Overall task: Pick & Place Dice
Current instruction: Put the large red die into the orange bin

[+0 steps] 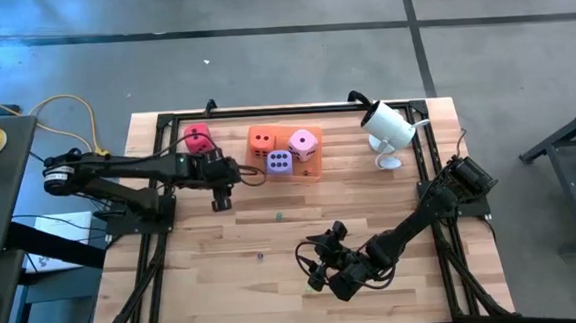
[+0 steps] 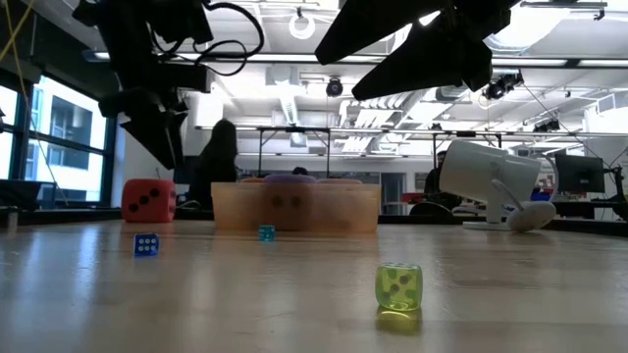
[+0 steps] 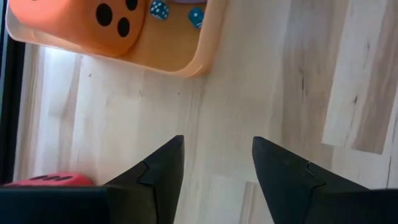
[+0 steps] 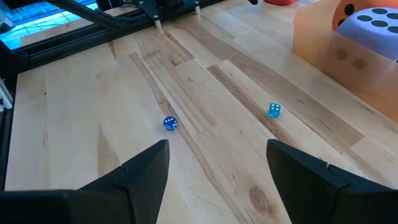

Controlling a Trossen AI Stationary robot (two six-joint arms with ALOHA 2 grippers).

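Observation:
An orange translucent tray (image 1: pixel 314 170) at the table's far middle holds the orange die (image 1: pixel 262 139), the light pink die (image 1: pixel 304 142) and the purple die (image 1: pixel 279 162). The red die (image 1: pixel 198 138) rests on the table just left of the tray. My left gripper (image 1: pixel 220 200) hangs open above bare wood in front of the red die, nothing between its fingers (image 3: pixel 163 174). My right gripper (image 1: pixel 313 268) stands open over the table's near middle, pointing toward the table's left side, and is empty too.
Small dice lie on the wood: a blue one (image 4: pixel 170 123), a teal one (image 4: pixel 273 110) and a yellow-green one (image 2: pixel 398 286). A white lamp-like device (image 1: pixel 388 127) stands at the far right. A black frame (image 1: pixel 165 121) borders the table. People sit in the room behind.

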